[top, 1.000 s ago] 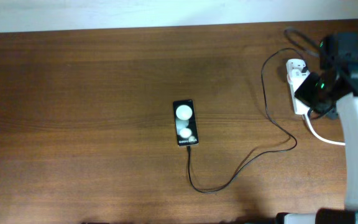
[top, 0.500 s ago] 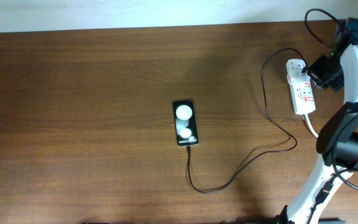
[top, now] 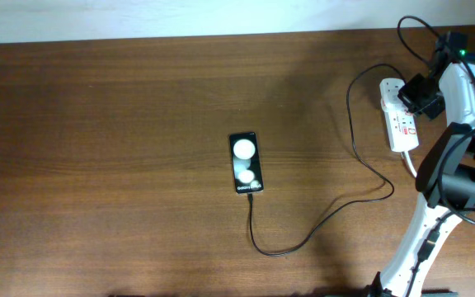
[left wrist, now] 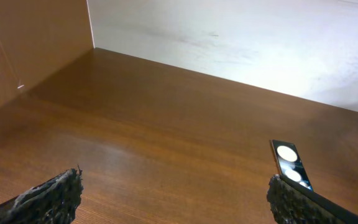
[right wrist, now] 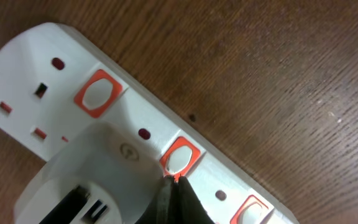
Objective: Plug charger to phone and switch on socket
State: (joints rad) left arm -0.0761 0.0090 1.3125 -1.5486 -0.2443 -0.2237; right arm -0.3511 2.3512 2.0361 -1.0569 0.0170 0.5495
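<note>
The phone (top: 246,163) lies flat mid-table, two white discs on it; it also shows in the left wrist view (left wrist: 289,163). The thin black charger cable (top: 320,227) runs from the phone's near end, loops right and rises to a white plug (right wrist: 98,186) seated in the white socket strip (top: 399,122). My right gripper (right wrist: 173,183) is shut, its tips touching the edge of an orange-framed white switch (right wrist: 180,157) on the strip (right wrist: 48,68). My left gripper (left wrist: 173,199) is open and empty above bare table, left of the phone.
The strip's thick white cord (top: 423,179) trails toward the right arm's base. Thick black robot cables (top: 415,37) loop near the back right. A white wall (left wrist: 241,43) bounds the far table edge.
The right arm moved toward the far table edge, and its gripper came down onto the strip's far end. Phone, cable and left gripper have not moved.
</note>
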